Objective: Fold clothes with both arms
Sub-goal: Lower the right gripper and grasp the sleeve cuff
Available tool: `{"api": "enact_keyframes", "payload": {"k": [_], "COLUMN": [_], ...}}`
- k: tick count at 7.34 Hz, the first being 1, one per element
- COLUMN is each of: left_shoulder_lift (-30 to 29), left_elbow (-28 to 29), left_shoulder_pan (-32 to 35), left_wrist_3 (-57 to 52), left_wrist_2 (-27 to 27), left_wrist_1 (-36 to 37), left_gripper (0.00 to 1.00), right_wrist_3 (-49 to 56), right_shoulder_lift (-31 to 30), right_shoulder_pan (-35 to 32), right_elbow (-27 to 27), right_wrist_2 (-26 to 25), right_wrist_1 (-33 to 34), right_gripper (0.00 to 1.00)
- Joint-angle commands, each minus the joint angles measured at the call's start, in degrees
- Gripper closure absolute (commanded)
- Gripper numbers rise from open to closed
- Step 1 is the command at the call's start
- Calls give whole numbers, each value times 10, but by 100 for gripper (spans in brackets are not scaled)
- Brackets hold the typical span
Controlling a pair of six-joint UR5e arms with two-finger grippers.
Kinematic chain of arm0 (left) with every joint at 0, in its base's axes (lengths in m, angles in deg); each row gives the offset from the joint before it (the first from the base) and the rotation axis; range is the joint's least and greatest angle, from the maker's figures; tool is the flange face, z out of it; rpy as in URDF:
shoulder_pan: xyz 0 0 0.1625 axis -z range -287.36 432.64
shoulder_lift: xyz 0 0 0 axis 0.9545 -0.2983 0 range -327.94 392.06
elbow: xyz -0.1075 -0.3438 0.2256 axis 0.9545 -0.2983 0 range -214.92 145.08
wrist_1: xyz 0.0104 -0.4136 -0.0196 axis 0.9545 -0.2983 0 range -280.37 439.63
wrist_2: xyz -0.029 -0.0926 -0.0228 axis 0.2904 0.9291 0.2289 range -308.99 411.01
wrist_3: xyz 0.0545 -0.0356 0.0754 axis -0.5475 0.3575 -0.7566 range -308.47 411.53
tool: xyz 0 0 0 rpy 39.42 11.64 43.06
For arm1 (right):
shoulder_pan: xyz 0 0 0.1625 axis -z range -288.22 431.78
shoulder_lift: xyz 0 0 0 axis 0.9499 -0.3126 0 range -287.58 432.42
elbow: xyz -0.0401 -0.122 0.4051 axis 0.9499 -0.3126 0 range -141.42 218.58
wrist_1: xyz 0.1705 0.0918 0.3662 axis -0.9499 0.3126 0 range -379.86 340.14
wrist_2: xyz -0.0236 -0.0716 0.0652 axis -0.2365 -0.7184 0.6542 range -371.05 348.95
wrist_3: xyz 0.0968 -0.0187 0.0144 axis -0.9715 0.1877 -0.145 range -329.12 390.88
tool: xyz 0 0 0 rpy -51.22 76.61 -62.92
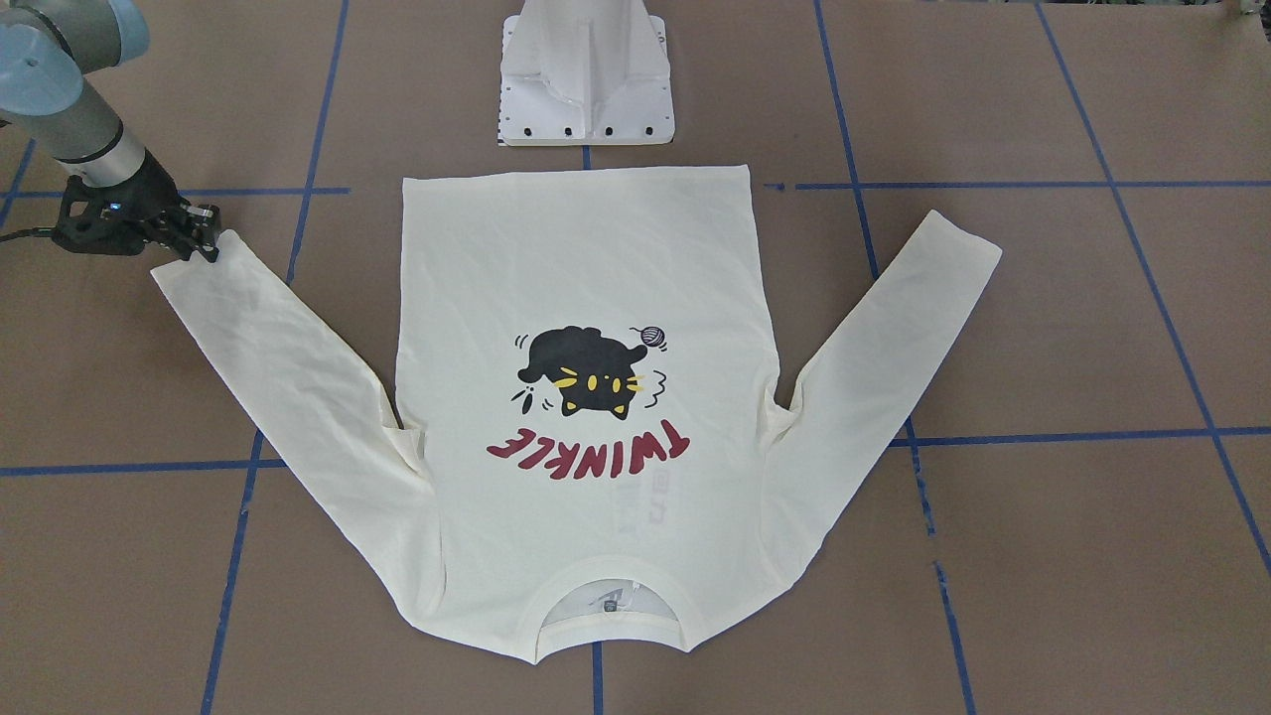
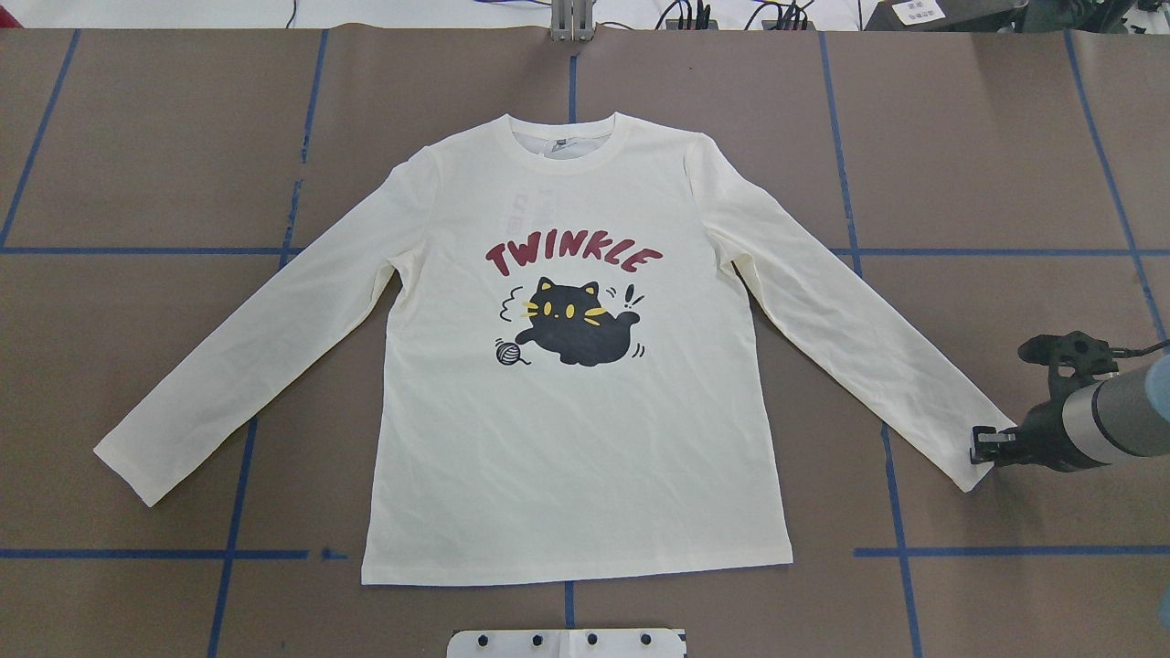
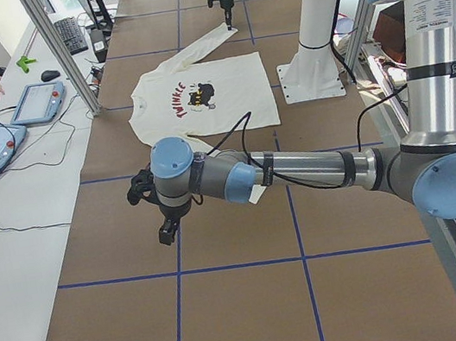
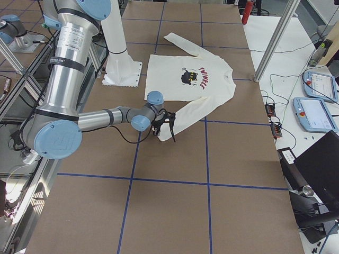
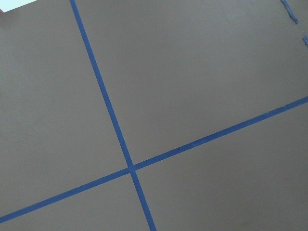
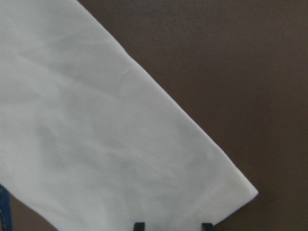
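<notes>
1. The shirt (image 2: 585, 457) is soft, matt cream cloth, faintly creased; its cat print (image 2: 576, 334) lies flat in matt black and red.
2. The worktop (image 2: 137, 137) wears what looks like smooth, matt brown paper, crossed by dull-finished blue tape (image 2: 146, 249).
3. At 3 o'clock, the right arm (image 2: 1111, 416) shows satin grey metal; the right hand (image 2: 978, 450) is matt black.
4. At 6 o'clock, the pedestal base (image 2: 567, 642) is smooth, white and slightly glossy.

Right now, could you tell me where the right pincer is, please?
In the overhead view, the right pincer is at the view's right side, at the sleeve cuff of the shirt.
</notes>
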Motion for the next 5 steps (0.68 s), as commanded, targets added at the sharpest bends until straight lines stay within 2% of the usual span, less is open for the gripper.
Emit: {"api": "enact_keyframes", "payload": {"k": [1, 5], "left_shoulder_lift": [-1, -4], "left_elbow": [0, -1], "left_shoulder_pan": [0, 0], "left_wrist_3": [1, 1], "left_wrist_2": [0, 1], "left_wrist_1": [0, 0], "left_gripper": [0, 0], "right_wrist_3": [-1, -1], "right_shoulder_lift": [0, 0], "right_shoulder_pan": [0, 1], "right_elbow": [-2, -6], "right_wrist_2": [0, -1], "right_wrist_1": [2, 6], "right_gripper": [1, 1]}}
